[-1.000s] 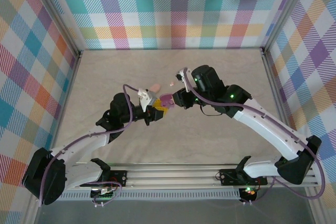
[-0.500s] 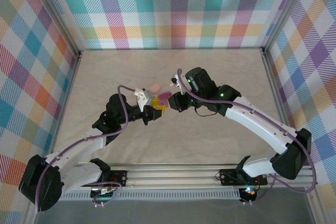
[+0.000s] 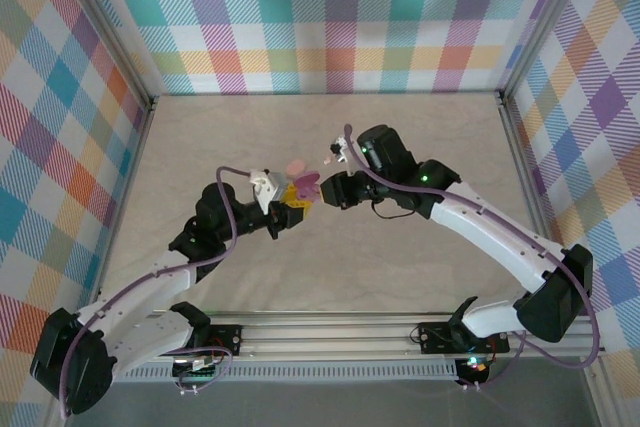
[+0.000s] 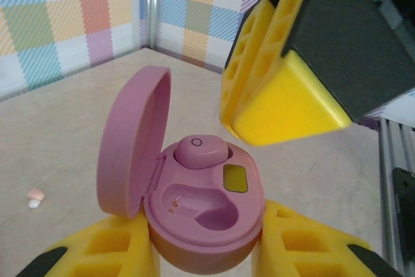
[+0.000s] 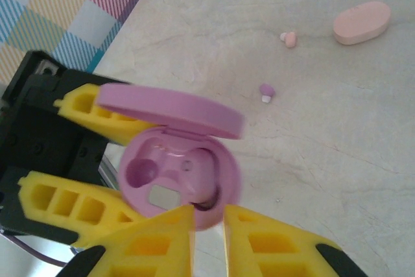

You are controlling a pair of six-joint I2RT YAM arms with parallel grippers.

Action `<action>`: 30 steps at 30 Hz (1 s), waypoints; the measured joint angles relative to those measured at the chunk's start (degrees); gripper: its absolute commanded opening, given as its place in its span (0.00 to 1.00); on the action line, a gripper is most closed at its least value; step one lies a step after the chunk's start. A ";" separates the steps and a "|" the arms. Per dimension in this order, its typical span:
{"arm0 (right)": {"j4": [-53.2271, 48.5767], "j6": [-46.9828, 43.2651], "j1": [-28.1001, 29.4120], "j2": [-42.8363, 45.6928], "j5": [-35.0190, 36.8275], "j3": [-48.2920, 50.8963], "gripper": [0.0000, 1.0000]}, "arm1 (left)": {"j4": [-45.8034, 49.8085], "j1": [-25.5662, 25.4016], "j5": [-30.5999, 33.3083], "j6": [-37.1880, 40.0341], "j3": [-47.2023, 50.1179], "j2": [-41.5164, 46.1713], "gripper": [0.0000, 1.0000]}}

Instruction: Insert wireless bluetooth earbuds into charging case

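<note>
Left tool is clamped on the purple charging case, one finger on each side of the base. It holds the case up off the table, over the middle and slightly toward the far edge. The lid is hinged open and the cavities face the right arm, my guess so that arm can load from above while the case can't slide.

One purple earbud is seated in its socket. The socket beside it is empty, contact pins visible.

Right tool sits just at the near rim of the case. Fingers are almost together with a thin slit between them, and I see nothing held. In the left wrist view it's above the case, not touching.

Second purple earbud lies loose on the table beyond the case, toward the far edge. A pink earbud lies further out, and the closed salmon case is past that. Judgement: half the purple pair is done and the loose purple bud is next.

No brand or text is readable. There's a blank yellow-green patch inside the case and a small ring mark on the seated bud.
</note>
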State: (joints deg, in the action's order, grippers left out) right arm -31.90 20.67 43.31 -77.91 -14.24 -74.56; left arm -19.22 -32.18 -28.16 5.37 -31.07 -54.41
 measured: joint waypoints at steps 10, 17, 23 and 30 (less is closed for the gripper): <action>2.36 4.17 -4.37 -0.94 3.34 -0.57 0.23 | 7.82 0.02 9.88 0.02 5.42 13.55 0.06; 2.78 5.53 -4.33 -12.50 3.02 -2.80 0.23 | 18.49 0.02 16.48 0.00 6.73 25.46 0.09; 2.73 6.32 -3.08 -24.85 1.53 -8.46 0.25 | 28.11 0.00 19.28 0.35 6.47 32.57 0.09; 2.40 5.73 2.08 -38.21 0.90 -19.87 0.29 | 36.26 0.02 20.61 0.44 5.75 37.38 0.09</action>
State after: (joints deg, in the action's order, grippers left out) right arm -29.50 26.39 45.39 -116.11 -13.34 -94.43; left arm 17.04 -32.16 -7.55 5.80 -25.32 -17.04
